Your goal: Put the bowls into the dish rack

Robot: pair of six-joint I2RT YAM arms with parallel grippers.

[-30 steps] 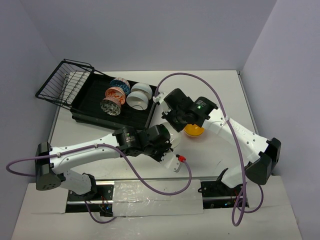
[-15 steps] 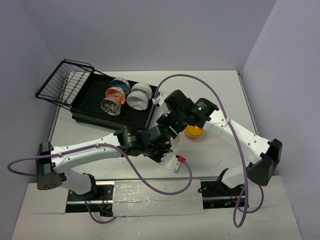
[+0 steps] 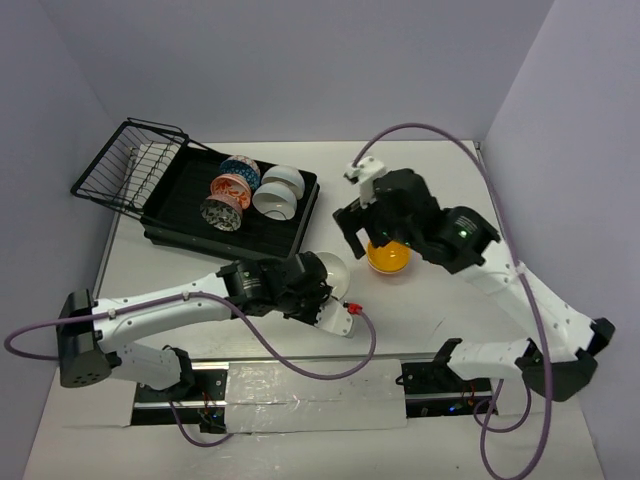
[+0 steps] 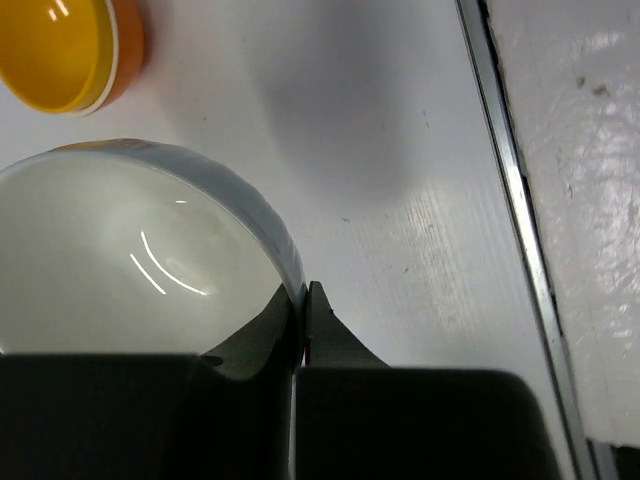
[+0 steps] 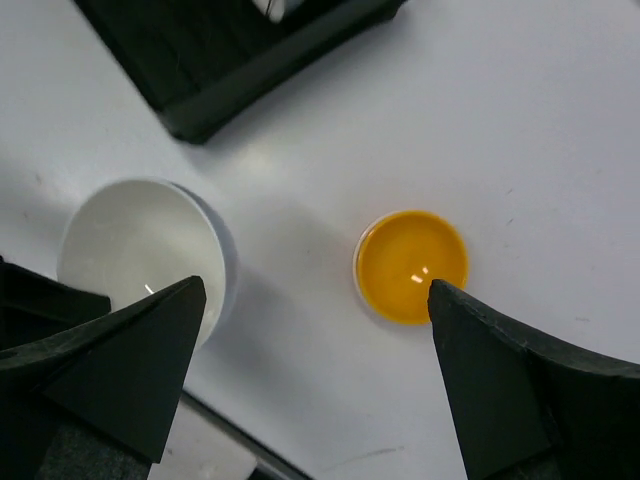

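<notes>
I read the left gripper (image 4: 303, 312) as clamped on the rim of a white bowl (image 4: 130, 260), in the air above the table (image 3: 430, 180) just short of the dish rack (image 3: 300, 226); right gripper (image 5: 316, 287) spread wide, empty, above the orange bowl (image 5: 411, 266); five other bowls (image 3: 231, 188) stand in the rack.

— What is sitting on the worktop (image 3: 420, 310)?

— The dish rack (image 3: 185, 195) is lying flat across its far left part. A yellow bowl (image 3: 387, 258) is standing upright right of the middle, apart from the rack's near corner.

— And the white bowl (image 3: 325, 272)?

— The left tool (image 4: 303, 320) is pinching its rim, near the yellow bowl. It is not touching the worktop.

— Anything else?

— A metal strip (image 4: 520, 230) is running along the near edge.
</notes>
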